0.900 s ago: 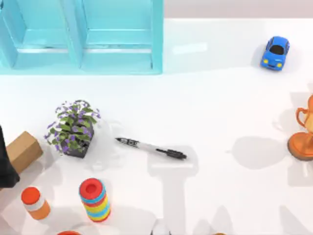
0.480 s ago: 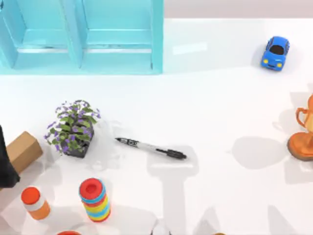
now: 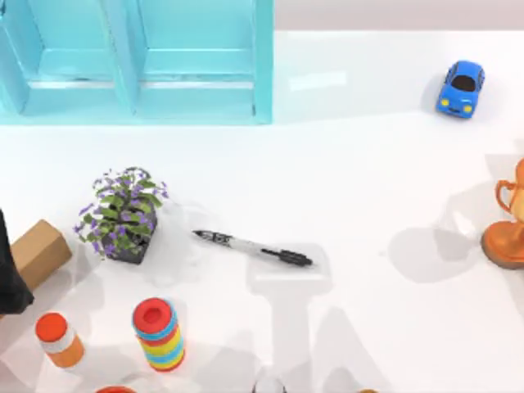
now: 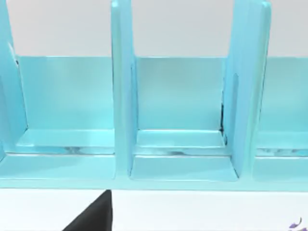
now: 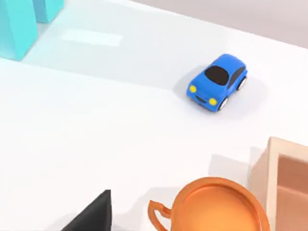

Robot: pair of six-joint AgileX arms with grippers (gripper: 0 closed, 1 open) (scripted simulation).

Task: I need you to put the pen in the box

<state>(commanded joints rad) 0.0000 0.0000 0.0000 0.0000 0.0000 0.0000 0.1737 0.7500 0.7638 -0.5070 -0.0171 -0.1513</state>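
The pen (image 3: 254, 247), white-barrelled with black print and a black cap, lies flat near the middle of the table, its cap end toward the right. An open-topped pale tan box (image 5: 284, 187) stands beside the orange trophy cup (image 5: 219, 207) in the right wrist view. No gripper touches the pen. My left arm (image 3: 8, 274) is a dark shape at the table's left edge, and a dark part of its gripper (image 4: 94, 216) faces the turquoise shelf. A dark part of my right gripper (image 5: 94, 214) hangs over the table near the trophy.
A turquoise shelf unit (image 3: 135, 61) spans the back left. A purple-flowered pot plant (image 3: 123, 213) stands left of the pen. A brown carton (image 3: 37, 250), an orange-capped bottle (image 3: 59, 337) and a ring stack (image 3: 158, 332) sit front left. A blue toy car (image 3: 461, 87) is back right, the trophy (image 3: 508, 225) right.
Shadows on the table's front right have shifted and spread. The pen and the other objects have not moved.
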